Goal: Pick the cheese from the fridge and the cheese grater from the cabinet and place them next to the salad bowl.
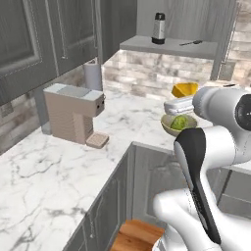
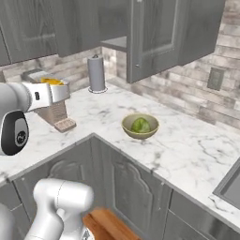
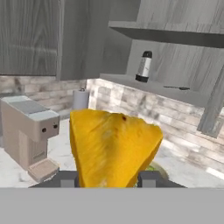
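the pincer (image 3: 109, 178) is closed on the cheese (image 3: 111, 148), a yellow-orange wedge standing between its fingertips and held above the marble desk (image 1: 59, 166). the salad bowl (image 1: 178, 124) sits ahead of the pincer and lower down. the cheese grater (image 3: 143, 67) stands on the cabinet (image 3: 175, 65) shelf, ahead and higher up.

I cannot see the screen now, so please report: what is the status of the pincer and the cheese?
Pincer shut on cheese, held above counter. Salad bowl ahead and lower down. Cheese grater on cabinet shelf. Nothing in the way.
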You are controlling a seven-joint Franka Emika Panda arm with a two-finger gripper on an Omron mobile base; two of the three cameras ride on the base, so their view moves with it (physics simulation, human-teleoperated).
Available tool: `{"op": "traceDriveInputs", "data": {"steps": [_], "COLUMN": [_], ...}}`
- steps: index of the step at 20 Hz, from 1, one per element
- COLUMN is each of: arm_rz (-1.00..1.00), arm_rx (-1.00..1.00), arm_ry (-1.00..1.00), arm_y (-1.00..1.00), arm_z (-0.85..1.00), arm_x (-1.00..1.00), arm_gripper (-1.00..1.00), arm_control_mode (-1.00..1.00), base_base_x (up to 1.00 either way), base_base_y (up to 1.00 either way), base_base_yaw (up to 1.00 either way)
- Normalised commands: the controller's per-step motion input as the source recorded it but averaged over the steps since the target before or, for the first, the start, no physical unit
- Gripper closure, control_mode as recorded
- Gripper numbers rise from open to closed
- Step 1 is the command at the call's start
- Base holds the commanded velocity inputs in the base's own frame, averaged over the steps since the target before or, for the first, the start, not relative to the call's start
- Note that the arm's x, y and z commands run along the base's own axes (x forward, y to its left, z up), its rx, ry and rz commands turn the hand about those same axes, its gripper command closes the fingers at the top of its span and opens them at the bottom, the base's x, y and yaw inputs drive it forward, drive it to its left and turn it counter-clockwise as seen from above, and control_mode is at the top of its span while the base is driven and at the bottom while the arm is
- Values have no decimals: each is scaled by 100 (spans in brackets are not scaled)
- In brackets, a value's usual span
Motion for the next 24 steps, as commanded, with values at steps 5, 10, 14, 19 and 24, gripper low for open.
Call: {"op": "traceDriveInputs", "data": {"steps": [5, 10, 14, 19, 24], "arm_rz": [0, 0, 0, 0, 0], "arm_rx": [0, 0, 0, 0, 0], "arm_ry": [0, 0, 0, 0, 0], "arm_y": [0, 0, 0, 0, 0], "arm_z": [0, 0, 0, 0, 0], "arm_x": [0, 0, 0, 0, 0], "arm_gripper": [100, 100, 100, 100, 100], "arm_control_mode": [100, 100, 100, 100, 100], "base_base_x": [51, 12, 0, 0, 27], "base_base_y": [-2, 21, 4, 15, 17], "base_base_yaw": [-11, -4, -15, -19, -16]}}
